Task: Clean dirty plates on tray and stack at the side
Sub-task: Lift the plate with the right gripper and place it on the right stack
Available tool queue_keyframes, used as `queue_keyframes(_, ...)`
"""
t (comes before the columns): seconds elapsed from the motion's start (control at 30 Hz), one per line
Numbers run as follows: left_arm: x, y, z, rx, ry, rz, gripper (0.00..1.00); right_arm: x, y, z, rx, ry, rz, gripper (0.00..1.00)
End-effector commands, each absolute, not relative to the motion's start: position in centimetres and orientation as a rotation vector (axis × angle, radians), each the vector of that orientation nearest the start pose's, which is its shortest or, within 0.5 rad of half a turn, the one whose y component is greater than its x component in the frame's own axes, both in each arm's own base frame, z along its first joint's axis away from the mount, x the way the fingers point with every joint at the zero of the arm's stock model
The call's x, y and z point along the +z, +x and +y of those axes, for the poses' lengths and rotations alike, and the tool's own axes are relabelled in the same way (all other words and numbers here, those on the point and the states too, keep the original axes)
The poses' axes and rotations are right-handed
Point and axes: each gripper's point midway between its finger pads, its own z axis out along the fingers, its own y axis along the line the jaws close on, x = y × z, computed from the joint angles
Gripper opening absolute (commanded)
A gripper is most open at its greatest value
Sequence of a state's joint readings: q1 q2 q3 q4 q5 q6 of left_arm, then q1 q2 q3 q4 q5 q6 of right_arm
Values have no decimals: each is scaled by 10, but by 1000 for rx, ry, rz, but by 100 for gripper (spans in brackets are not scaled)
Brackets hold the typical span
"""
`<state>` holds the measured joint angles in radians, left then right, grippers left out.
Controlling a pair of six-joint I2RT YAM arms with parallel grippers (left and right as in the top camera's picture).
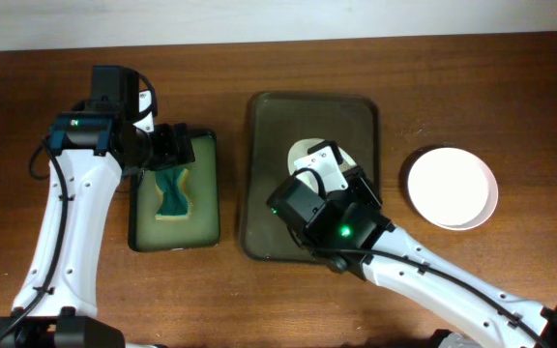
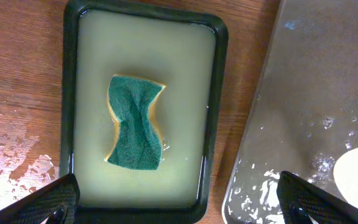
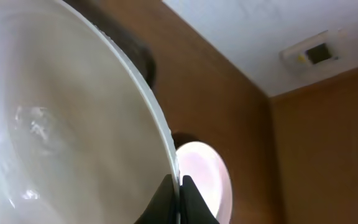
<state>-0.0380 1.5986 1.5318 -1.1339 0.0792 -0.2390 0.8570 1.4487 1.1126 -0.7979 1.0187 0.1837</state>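
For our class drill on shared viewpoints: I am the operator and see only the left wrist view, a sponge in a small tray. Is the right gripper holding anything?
Observer: Yes. The right wrist view shows the right gripper pinched on the rim of a white plate.
Operator: Is its face clean?
Observer: It looks wet, with no blue smear showing.
Operator: Any plate set aside?
Observer: Overhead, a second plate, plain white, lies on the table to the right of the big tray.
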Motion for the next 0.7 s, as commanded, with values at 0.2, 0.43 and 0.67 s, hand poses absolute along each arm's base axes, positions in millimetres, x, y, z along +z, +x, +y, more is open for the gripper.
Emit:
queue_keyframes(0.2, 197, 365, -29, -196, -252, 2758, 99, 219, 310, 138, -857, -434, 2044, 4)
queue_keyframes(0.43, 197, 365, -29, -196, -252, 2757, 99, 225, 309, 131, -921, -426, 2014, 4)
queue_keyframes(0.67, 197, 365, -29, -196, -252, 2757, 100, 229, 309, 128, -951, -414, 1993, 4)
